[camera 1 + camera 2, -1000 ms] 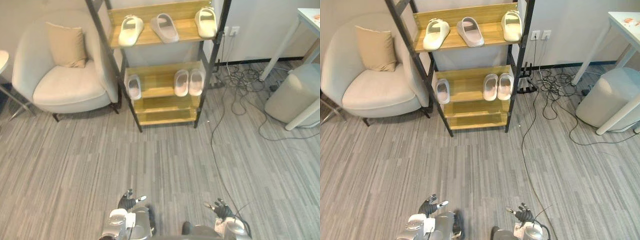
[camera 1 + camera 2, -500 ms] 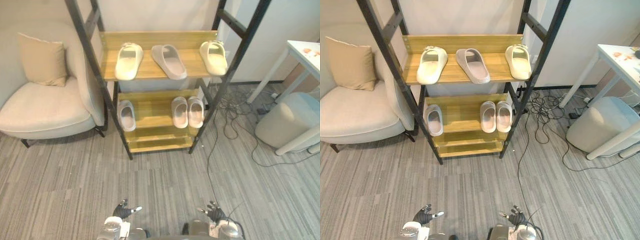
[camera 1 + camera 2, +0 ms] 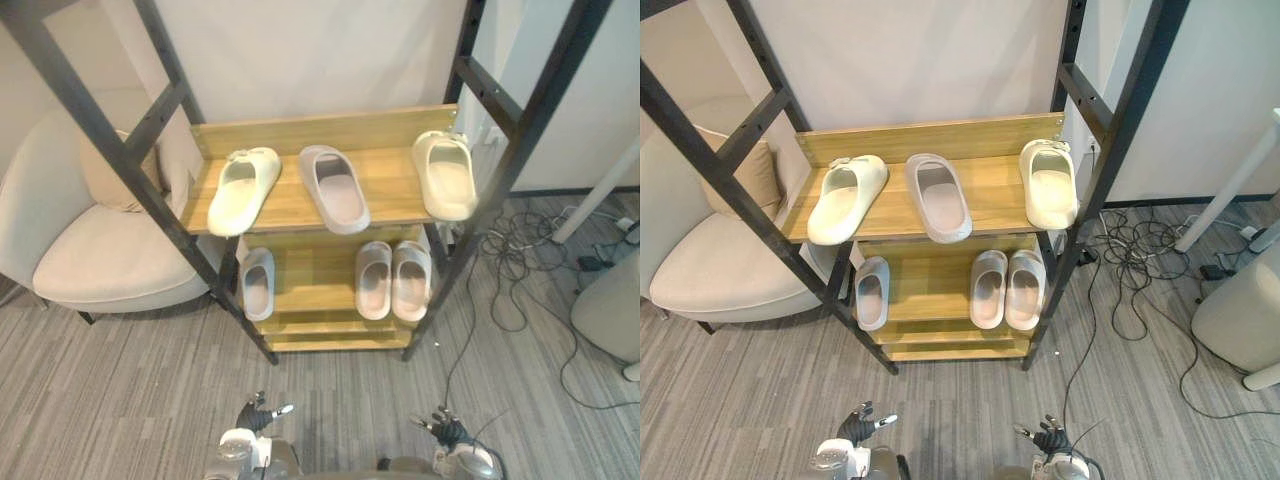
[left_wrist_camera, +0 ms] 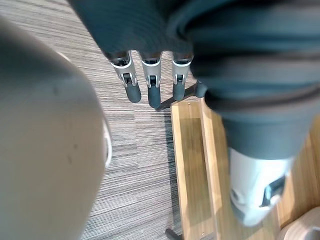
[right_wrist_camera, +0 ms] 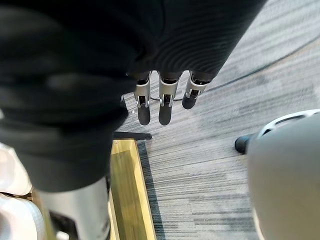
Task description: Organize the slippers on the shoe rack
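Observation:
A wooden shoe rack (image 3: 390, 185) with a black frame stands straight ahead. Its upper shelf carries a cream slipper (image 3: 243, 189) at the left, a grey slipper (image 3: 334, 187) in the middle and a cream slipper (image 3: 447, 173) at the right. The lower shelf holds a lone grey slipper (image 3: 257, 283) on the left and a pinkish pair (image 3: 393, 279) side by side on the right. My left hand (image 3: 257, 415) and right hand (image 3: 446, 430) hang low at the bottom of the eye views, fingers straight (image 4: 150, 90) and holding nothing, well short of the rack.
A cream armchair (image 3: 105, 255) with a beige cushion (image 3: 752, 172) stands left of the rack. Black cables (image 3: 515, 275) sprawl on the grey plank floor to the right, beside a grey pouf (image 3: 1245, 315) and a white table leg (image 3: 1230, 190).
The camera has come closer to the rack and tilted up, so the rack looms larger. Both hands stay low and empty. The slippers have not moved.

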Robot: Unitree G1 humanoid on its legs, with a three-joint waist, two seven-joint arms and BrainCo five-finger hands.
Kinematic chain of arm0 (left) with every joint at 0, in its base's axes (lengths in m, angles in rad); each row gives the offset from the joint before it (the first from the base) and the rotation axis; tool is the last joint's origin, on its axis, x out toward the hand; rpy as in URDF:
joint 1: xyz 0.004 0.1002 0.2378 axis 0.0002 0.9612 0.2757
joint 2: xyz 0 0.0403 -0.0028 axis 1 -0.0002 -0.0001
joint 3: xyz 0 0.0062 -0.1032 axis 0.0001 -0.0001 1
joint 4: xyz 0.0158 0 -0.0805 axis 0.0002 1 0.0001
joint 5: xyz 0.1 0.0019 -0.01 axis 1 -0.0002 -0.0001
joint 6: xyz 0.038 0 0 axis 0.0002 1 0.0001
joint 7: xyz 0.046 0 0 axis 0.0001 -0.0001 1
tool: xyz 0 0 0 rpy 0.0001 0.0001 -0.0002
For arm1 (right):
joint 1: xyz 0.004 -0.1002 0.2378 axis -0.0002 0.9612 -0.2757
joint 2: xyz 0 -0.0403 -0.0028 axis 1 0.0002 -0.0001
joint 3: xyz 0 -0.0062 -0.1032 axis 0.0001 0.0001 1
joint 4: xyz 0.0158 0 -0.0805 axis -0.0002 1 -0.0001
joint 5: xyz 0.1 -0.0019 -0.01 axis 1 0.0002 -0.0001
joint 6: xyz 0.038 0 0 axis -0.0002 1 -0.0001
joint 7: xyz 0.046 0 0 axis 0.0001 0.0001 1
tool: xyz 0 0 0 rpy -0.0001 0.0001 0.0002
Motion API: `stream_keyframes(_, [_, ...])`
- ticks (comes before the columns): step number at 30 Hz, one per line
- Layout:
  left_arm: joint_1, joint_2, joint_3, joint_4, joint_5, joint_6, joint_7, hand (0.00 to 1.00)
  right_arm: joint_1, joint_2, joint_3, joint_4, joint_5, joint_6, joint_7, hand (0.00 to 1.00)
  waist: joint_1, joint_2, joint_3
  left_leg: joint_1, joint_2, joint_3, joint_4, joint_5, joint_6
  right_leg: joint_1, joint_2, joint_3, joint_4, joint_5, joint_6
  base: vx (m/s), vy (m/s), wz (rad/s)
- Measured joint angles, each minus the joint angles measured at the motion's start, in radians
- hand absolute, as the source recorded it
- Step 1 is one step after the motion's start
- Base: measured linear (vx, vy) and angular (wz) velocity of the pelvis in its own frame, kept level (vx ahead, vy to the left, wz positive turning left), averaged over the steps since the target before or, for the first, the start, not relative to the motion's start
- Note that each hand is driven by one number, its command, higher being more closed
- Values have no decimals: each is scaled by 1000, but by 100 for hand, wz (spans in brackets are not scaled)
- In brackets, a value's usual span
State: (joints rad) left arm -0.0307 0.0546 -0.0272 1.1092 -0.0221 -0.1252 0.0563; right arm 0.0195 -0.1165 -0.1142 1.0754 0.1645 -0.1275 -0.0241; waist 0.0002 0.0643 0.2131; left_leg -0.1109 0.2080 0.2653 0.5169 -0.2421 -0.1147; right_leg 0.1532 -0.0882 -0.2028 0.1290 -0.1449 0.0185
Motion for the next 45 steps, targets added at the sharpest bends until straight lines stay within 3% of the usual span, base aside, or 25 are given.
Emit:
stream_keyframes(1, [0,-1,-15,2,0,1,0,0,1,-6,-1,0,3,0,-2,0,0,10,-5,19,-41,-17,-215,137,24,6,4,8,0,-13,28,175,149,-6])
stream_keyframes(2, [-5,12,-25,3,0,1,-1,0,-1,2,0,10,3,4,-9,0,3,-13,-3,48,-65,-12,-240,147,33,13,-15,24,-3,-16,40,275,183,-5])
stream_keyframes(3, [-2,29,-34,4,0,1,0,0,2,23,7,6,0,3,-7,0,2,-47,-12,77,-99,-13,-302,156,41,10,-37,28,-15,-11,51,222,113,2])
stream_keyframes(5, [-7,56,-50,12,1,5,-2,0,3,50,7,8,-3,1,-7,0,2,-83,-16,82,-128,-10,-321,152,51,21,-62,25,-32,-14,57,249,125,11])
stream_keyframes(9, [-5,54,-51,24,0,4,-2,0,8,48,7,10,-9,1,-7,0,6,-84,-19,142,-153,6,-382,140,67,0,-85,44,71,-23,74,146,107,-11])
stream_keyframes(11, [2,54,-69,31,0,4,-2,0,-2,42,11,7,-9,1,-7,0,0,-75,-24,182,-154,15,-419,139,70,-105,-100,74,299,-33,89,95,112,-12])
stream_keyframes(13, [2,72,-103,31,1,4,-3,0,1,46,10,4,-9,0,-6,0,-6,-93,-28,207,-167,-5,-431,137,73,-155,-126,76,436,-31,88,114,31,31])
stream_keyframes(14, [4,71,-112,30,0,5,-3,0,2,48,9,6,-8,1,-6,0,-11,-87,-27,213,-166,-21,-432,136,76,-162,-129,76,460,-46,89,125,-30,49])
stream_keyframes(16, [4,71,-111,30,0,4,-2,0,1,48,14,7,-9,1,1,0,-9,-90,-30,214,-163,-43,-433,135,77,-146,-114,77,391,-113,79,97,-58,39])
stream_keyframes(18, [3,81,-109,33,0,6,-3,0,3,47,12,11,-9,1,5,0,-10,-111,-42,200,-186,-77,-431,136,74,-129,-103,55,230,-93,72,97,-159,45])
stream_keyframes(21, [7,60,-104,33,0,5,-2,0,2,31,8,41,-9,2,4,0,-6,-79,-53,207,-174,-82,-455,146,57,-58,-79,54,103,-90,73,101,-152,9])
stream_keyframes(25, [17,51,-97,35,1,5,-3,0,7,34,13,40,-9,0,4,0,-7,-78,-57,263,-139,-80,-508,163,31,-10,-31,58,43,-61,50,31,-99,-9])
stream_keyframes(32, [14,53,-89,34,21,4,-3,0,30,32,65,-3,-9,-10,-5,0,-6,-92,-61,267,-132,-55,-537,181,22,-1,-14,81,-24,-21,44,-30,-10,-12])
stream_keyframes(37, [14,58,-91,35,25,4,3,0,180,34,185,-323,-52,-12,-18,0,-10,-105,-68,268,-146,-42,-552,194,35,4,-23,100,-57,2,51,-48,43,-7])
stream_keyframes(38, [15,61,-105,35,31,4,7,0,248,33,196,-466,-72,-15,-19,0,-13,-105,-69,269,-149,-37,-552,196,38,2,-26,107,-65,8,53,-61,26,-9])
stream_keyframes(45, [27,67,-130,35,44,3,19,0,452,34,156,-943,-140,-44,-17,0,-43,-107,-76,269,-148,-11,-575,211,39,-27,-21,138,-65,22,55,-39,8,-13])
